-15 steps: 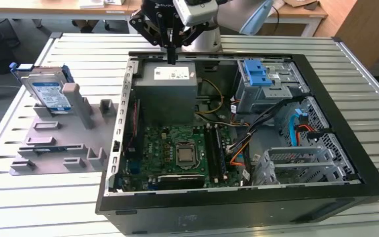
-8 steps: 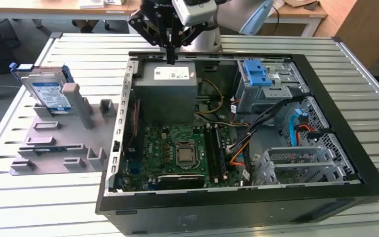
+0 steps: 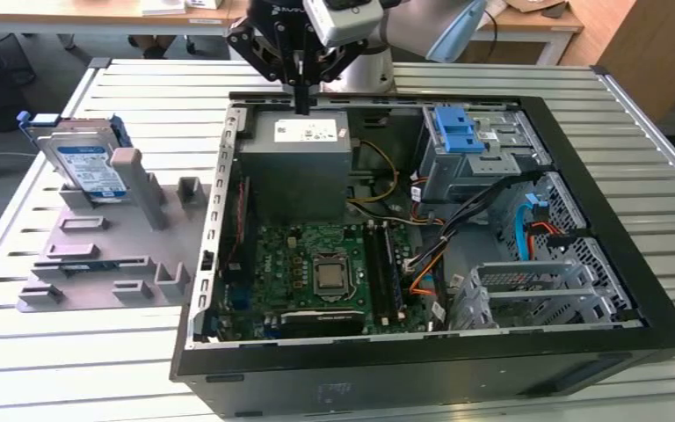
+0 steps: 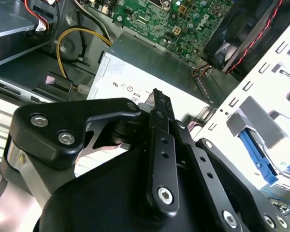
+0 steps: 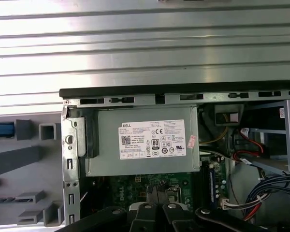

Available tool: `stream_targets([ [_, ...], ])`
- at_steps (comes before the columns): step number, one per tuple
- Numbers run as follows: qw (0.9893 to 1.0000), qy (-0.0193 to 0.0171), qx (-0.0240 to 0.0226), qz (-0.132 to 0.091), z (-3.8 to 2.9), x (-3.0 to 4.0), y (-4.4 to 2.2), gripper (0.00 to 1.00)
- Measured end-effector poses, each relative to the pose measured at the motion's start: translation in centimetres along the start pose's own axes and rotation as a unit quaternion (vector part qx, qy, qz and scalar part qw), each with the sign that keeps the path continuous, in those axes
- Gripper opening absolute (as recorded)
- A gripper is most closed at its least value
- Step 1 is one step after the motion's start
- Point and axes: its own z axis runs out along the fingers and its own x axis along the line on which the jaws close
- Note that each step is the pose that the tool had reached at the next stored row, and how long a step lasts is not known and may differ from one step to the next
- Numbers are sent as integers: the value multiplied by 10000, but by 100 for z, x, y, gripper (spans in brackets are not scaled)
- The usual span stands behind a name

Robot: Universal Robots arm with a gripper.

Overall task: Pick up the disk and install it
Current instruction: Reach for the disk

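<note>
Table [image 3: 80, 352] of pale metal slats fills the exterior view, with desk legs, floor and a wooden cabinet [image 3: 654, 44] along the upper edge. An open black computer case [image 3: 431, 360] lies on it, taking up the centre and the exterior view's right. On the exterior view's left sits a grey fixture [image 3: 91, 255], and the disk [image 3: 89, 167] stands upright on edge in it at the upper left, well apart from the case.

The exterior view takes in the motherboard [image 3: 314, 272], a light-blue latch piece [image 3: 455, 132] and a drive cage [image 3: 537, 290]. The first wrist view looks straight down on the grey power-supply box [image 5: 140, 140] and its white sticker. The second wrist view looks past the black linkage and catches a fan [image 4: 232, 29].

The arm enters at the top centre and points straight down. The gripper [image 3: 302, 104] hangs just above the power-supply box's far edge, its fingers pressed together and holding nothing.
</note>
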Motion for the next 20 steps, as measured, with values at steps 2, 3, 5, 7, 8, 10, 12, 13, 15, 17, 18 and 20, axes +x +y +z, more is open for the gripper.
stream_targets([
  [2,10000,0,0,0,0,7,0,11],
  [3,10000,0,0,0,0,11,-1,11],
  [5,10000,0,0,0,1,18,-1,11],
  [7,10000,0,0,0,1,25,-2,11],
  [8,10000,0,0,0,1,28,-2,11],
  [10,10000,0,0,0,2,34,-3,11],
  [12,10000,0,0,0,2,38,-3,11],
  [13,10000,0,0,0,2,40,-3,11],
  [15,10000,0,0,0,2,43,-3,11],
  [17,10000,0,0,0,2,46,-4,11],
  [18,10000,0,0,1,2,48,-4,11],
  [20,10000,0,0,0,2,52,-4,11],
])
